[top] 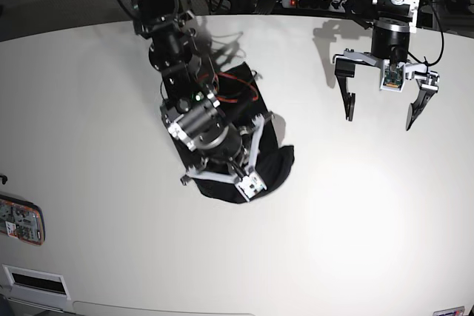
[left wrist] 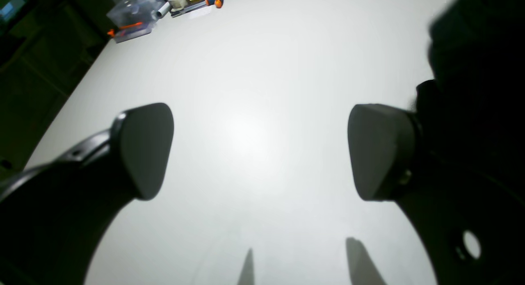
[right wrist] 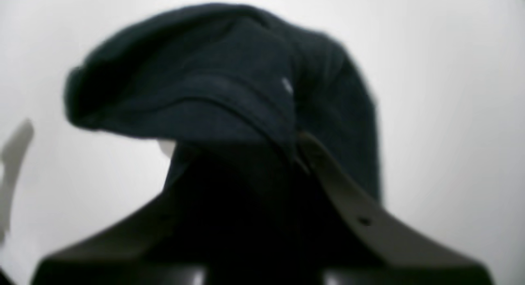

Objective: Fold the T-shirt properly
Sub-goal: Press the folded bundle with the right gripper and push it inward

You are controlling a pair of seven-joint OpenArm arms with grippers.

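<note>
Mid-fold: right tool [top: 238, 159] is pinched shut on the bunched black fabric T-shirt [top: 261, 159]. Left tool [top: 380, 109], over at 2 o'clock above the white surface [top: 111, 109], is wide open and empty; probably needs to grab the far edge next.

L gripper [top: 378, 114] wide, R gripper [top: 238, 172] clamped

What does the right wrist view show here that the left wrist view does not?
Only the right wrist view shows the right gripper shut on a bunched fold of the black T-shirt. Only the left wrist view shows the left gripper wide open over bare surface, and a clear plastic box at the far edge. Both show the white table.
</note>
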